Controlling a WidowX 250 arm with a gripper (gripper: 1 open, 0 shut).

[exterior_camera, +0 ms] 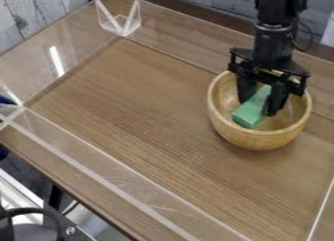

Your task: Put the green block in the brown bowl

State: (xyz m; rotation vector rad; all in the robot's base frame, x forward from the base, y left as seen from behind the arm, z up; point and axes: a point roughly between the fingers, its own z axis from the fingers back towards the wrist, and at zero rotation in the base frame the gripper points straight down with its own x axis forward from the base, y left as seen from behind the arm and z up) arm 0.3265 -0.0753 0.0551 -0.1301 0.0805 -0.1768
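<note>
The brown bowl [235, 131] stands at the right side of the wooden table, round and light wood. My black gripper [268, 93] points straight down over the bowl's inside, shut on the green block [252, 109]. The block hangs tilted between the fingers, its lower end down inside the bowl above the pale bottom. Whether it touches the bottom I cannot tell.
A clear acrylic wall [78, 138] rings the wooden table [131, 108]. A clear corner bracket [120, 18] stands at the back left. A white wall lies behind, and black gear sits at the bottom left corner [33, 225].
</note>
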